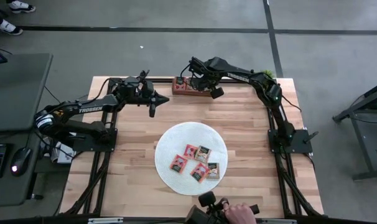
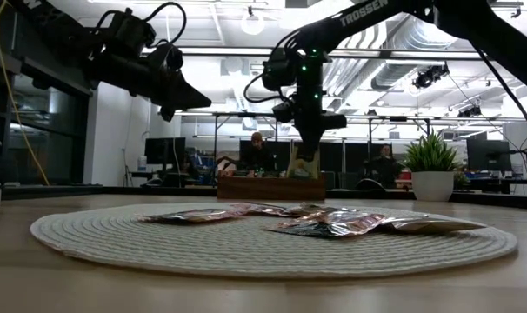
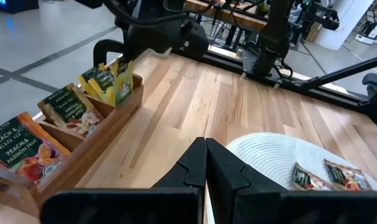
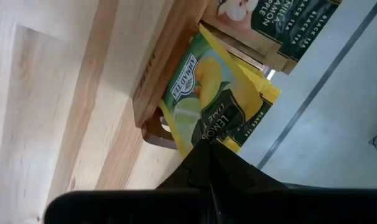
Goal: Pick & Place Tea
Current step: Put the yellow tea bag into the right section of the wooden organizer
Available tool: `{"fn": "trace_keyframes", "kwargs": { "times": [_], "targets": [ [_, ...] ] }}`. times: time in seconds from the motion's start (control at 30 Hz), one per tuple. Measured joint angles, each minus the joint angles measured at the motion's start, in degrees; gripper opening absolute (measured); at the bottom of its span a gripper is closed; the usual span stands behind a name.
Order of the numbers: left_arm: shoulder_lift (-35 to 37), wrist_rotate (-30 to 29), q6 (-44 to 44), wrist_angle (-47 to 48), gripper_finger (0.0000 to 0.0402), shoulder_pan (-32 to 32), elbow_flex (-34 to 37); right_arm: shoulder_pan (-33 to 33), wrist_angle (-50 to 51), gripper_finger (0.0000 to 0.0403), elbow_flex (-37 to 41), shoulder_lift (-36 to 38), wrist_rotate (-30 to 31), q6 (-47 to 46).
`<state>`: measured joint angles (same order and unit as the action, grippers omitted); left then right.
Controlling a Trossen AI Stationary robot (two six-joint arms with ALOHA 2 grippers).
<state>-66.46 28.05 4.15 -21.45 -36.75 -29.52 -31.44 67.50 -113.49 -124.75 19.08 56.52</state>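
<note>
At the table's near edge a person's hand rests by a dark device, and just beyond it the round white woven mat lies on the pale plank table, bearing five small flat square tea packets in red and orange with dark labels. Farther back, the left gripper hovers over bare wood with its fingers pressed together, empty. At the far edge the right gripper, arm arched over, pinches a yellow-green lemon tea packet at the end compartment of the brown wooden tray, where more packets stand upright.
</note>
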Motion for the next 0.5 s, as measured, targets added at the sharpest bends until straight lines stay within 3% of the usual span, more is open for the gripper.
{"fn": "trace_keyframes", "kwargs": {
  "times": [0.5],
  "targets": [
    [0.0,0.0,-1.1,0.6,0.0001,0.0,0.0,-0.8,0.2,0.0,0.0,0.0,2.2,0.5]
  ]
}}
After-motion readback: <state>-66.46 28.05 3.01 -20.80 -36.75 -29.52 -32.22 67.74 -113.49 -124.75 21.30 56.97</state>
